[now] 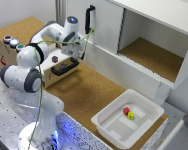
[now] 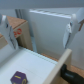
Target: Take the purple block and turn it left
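The purple block (image 1: 54, 59) is a tiny dark cube resting on the white floor of a low wooden box's open drawer with a black handle (image 1: 62, 69). In the exterior view my gripper (image 1: 74, 52) hangs above the box's far edge, toward the exterior view's right of the block and apart from it. In the wrist view the purple block (image 2: 20, 77) lies on the white surface, well off the line between my fingers (image 2: 11, 39). The gripper (image 2: 40, 46) is open and holds nothing.
A white tray (image 1: 150, 116) at the exterior view's lower right holds a small red block (image 1: 126, 111) and a small yellow block (image 1: 130, 115). Behind the gripper stands a white cabinet with a black handle (image 1: 89, 20) and an open compartment (image 1: 154, 55). Coloured buttons (image 1: 13, 43) sit on the box's left end.
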